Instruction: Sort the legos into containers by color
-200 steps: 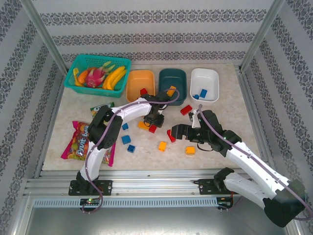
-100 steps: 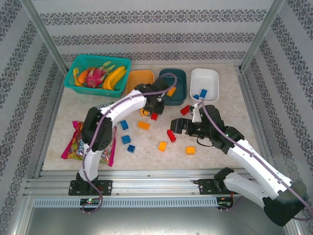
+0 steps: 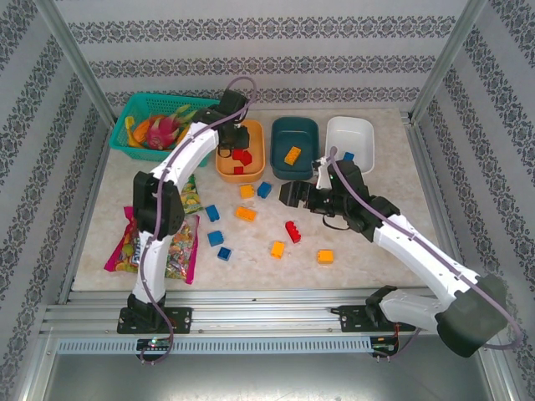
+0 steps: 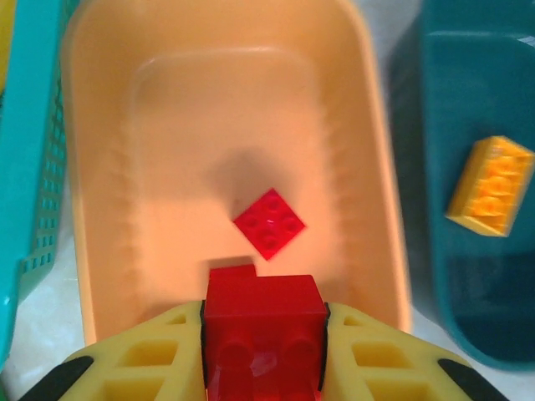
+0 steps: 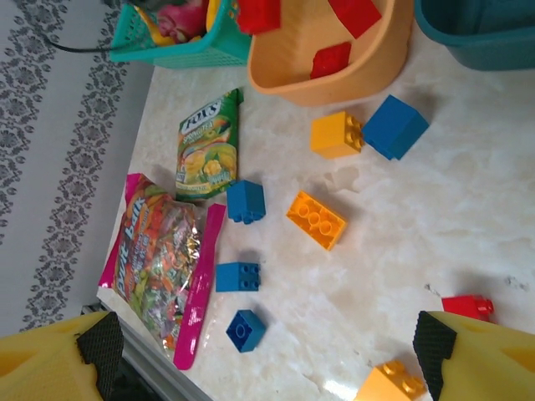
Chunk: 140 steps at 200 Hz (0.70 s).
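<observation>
The left gripper (image 4: 264, 347) is squeezing a small red plastic lego brick (image 4: 264, 313) between its yellow fingers (image 4: 150, 368), and it is hanging right over the near end of the shallow orange plastic bowl (image 4: 100, 167). The bowl is lying straight under the brick, so I think letting go is all it needs. A flat red square lego (image 4: 269, 223) is sitting on the bowl floor just ahead. The right gripper (image 3: 288, 194) is spreading wide and holding nothing, hovering over the table (image 3: 376, 251) near a long red lego (image 3: 292, 231), well apart from that bowl.
</observation>
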Each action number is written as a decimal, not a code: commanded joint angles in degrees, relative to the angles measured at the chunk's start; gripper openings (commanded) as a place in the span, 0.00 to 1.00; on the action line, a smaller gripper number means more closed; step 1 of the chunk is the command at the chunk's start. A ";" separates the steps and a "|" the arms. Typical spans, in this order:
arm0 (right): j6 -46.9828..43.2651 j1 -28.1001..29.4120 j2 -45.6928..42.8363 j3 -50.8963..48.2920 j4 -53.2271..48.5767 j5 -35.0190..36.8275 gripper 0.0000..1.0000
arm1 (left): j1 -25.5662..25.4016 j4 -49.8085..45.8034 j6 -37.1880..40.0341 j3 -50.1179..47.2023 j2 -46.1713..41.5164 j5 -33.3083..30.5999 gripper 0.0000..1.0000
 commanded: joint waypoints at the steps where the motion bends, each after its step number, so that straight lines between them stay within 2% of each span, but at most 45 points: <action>1: 0.65 -0.49 1.08 2.51 2.63 -1.13 0.92 | 1.06 -2.86 -1.81 3.60 4.72 -1.01 0.30; 51: 2.08 -0.40 3.12 1.23 7.02 -2.11 0.92 | 1.86 -4.91 -3.80 6.51 10.39 -2.16 0.30; 98: 1.64 0.43 1.32 -5.95 22.84 6.04 0.93 | 1.88 -5.94 -4.51 6.51 12.13 -1.66 0.31; 140: -0.68 0.63 3.86 -6.22 24.07 6.30 0.93 | 1.83 -7.48 -4.88 6.59 12.07 -1.75 0.40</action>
